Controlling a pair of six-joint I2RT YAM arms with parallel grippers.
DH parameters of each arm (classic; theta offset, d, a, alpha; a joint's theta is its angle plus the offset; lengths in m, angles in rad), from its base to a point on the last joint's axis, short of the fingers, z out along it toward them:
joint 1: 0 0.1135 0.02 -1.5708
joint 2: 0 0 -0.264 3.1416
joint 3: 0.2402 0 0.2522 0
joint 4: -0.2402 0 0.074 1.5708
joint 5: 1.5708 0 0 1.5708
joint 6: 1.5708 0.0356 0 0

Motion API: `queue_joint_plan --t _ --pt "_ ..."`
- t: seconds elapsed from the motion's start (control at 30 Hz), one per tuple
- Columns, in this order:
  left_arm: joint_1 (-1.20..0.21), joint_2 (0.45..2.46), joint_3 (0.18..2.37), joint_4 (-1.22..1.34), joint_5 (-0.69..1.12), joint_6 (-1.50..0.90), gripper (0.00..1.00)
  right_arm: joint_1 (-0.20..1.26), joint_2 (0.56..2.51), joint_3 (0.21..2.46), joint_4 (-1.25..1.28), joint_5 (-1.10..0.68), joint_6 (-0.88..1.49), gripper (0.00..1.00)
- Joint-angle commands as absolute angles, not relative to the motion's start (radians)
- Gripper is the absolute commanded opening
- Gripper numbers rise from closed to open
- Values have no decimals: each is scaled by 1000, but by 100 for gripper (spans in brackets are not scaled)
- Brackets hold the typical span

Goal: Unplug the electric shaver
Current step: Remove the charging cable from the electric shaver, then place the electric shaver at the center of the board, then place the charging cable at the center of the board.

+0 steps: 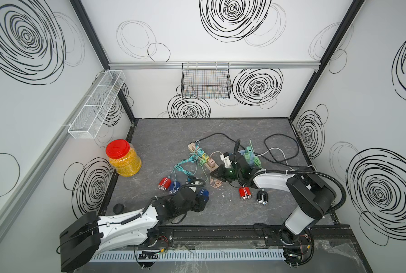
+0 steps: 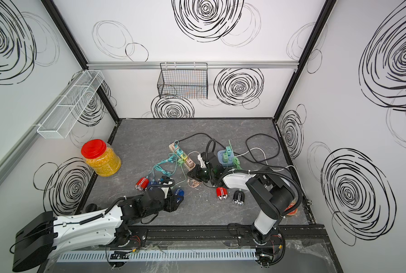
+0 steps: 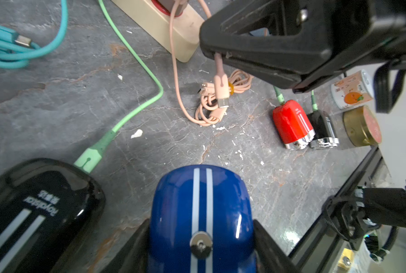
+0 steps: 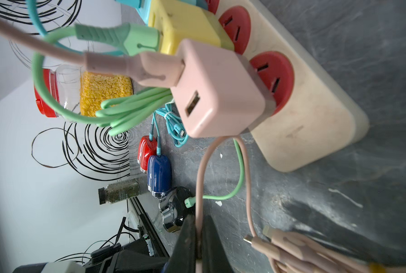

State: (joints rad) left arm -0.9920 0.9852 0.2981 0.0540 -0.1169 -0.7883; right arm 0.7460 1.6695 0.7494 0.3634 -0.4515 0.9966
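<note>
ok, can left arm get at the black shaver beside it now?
Probably not yet: left gripper is closed on the blue shaver. The black shaver lies right beside it, nothing between.

Both top views look steeply down from high above the robot's side onto the whole table (image 1: 164, 132), while each wrist view skims it closely from opposite sides, both catching the pink cable (image 3: 174, 71) and strip (image 4: 303, 123).

The striped shaver (image 3: 200, 212) is showing blue and white, the cable (image 3: 220, 88) is showing pink, the power strip (image 4: 315, 123) beige with red sockets (image 4: 271, 73).
</note>
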Motion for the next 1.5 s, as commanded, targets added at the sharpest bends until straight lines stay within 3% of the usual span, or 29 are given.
queue_joint_plan --t 0.0,0.53,0.9,1.33,1.47 --pt "-1004 1017 357 23 -175 -742 38 758 1644 733 336 -445 980 11" --pt "-1067 1244 507 -113 -298 -669 42 815 1426 552 150 -349 969 13" --pt "-1089 1296 546 -143 -320 -658 46 797 1290 452 24 -321 959 15" --pt "-1116 1343 575 -187 -352 -647 54 803 1233 383 -28 -311 960 17" --pt "-1134 1371 590 -202 -358 -647 56 811 1254 388 -19 -302 962 23"
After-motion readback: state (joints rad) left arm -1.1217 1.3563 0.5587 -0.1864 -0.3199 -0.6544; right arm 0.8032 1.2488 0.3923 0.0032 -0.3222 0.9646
